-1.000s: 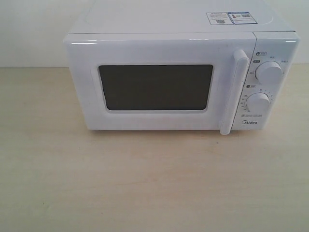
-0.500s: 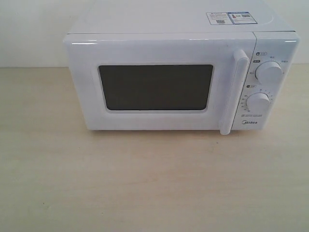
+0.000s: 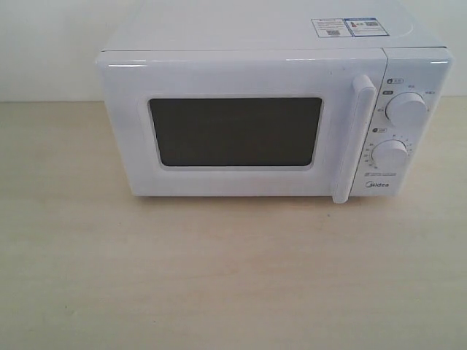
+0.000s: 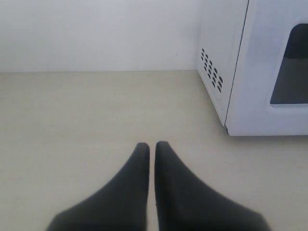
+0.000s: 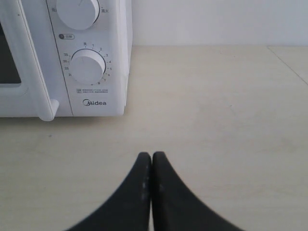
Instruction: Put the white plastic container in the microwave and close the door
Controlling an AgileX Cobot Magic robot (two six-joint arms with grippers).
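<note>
1. Left gripper (image 4: 151, 144) hung low over the pale wooden table (image 3: 219, 277), its black fingers drawn together with only a thin slit between them and nothing clamped.
2. Right gripper (image 5: 152, 155) was likewise closed on nothing, its fingertips meeting above the same tabletop.
3. The microwave (image 3: 255, 33) stood toward the far side of the table, facing the near edge, with stickers (image 3: 349, 27) on its top at the right.
4. Its door (image 3: 233, 76) was shut flush against the body. The dark window (image 3: 235, 131) gave no view of the inside, so the contents could not be told.
5. The vertical bar handle (image 3: 353, 138) ran down the door's right edge, just beside the upper dial (image 3: 406, 109) and the lower dial (image 3: 390, 154).
6. From the left gripper, the microwave lay farther off and to the right. Its wrist view showed the vented left wall (image 4: 211, 70) and the door's left corner, well apart from the fingers.
7. From the right gripper, the microwave lay farther off and to the left. Its wrist view showed the Midea logo (image 5: 95, 102), with bare table between it and the fingertips.
</note>
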